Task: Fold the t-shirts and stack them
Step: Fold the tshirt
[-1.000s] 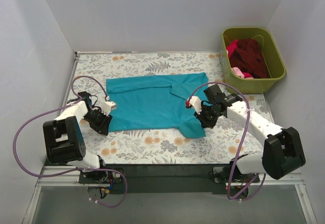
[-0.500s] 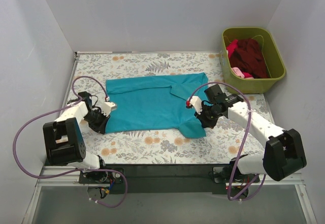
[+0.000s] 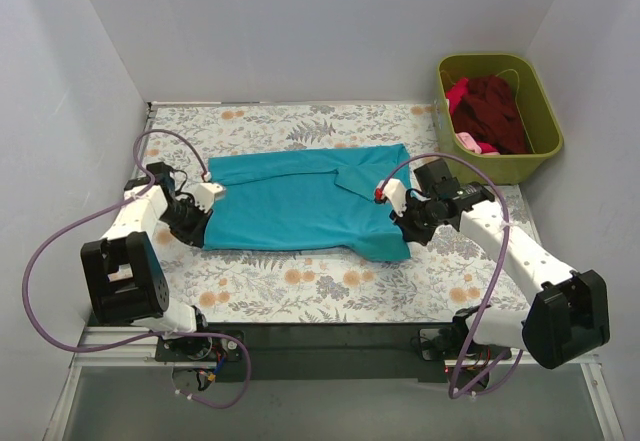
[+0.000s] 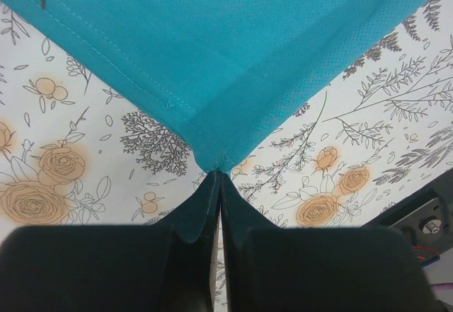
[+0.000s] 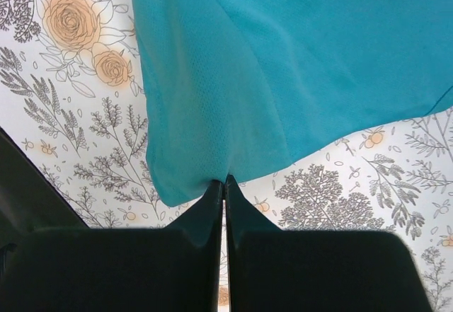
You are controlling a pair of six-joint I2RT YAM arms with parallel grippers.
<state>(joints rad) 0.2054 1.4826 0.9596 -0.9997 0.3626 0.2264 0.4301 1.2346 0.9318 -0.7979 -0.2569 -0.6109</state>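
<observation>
A teal t-shirt lies spread on the floral table. My left gripper is shut on its near left corner; the left wrist view shows the corner pinched at the fingertips. My right gripper is shut on the shirt's near right edge, seen in the right wrist view bunched between the jaws. A dark maroon shirt with pink cloth lies in the bin at the back right.
The olive-green plastic bin stands at the back right against the wall. White walls close in the table on three sides. Purple cables loop from both arms. Bare floral table runs along the near side.
Both grippers moved up and slightly away from me with the shirt's near edge. The near right corner still hangs from my right gripper and the near edge is stretched.
</observation>
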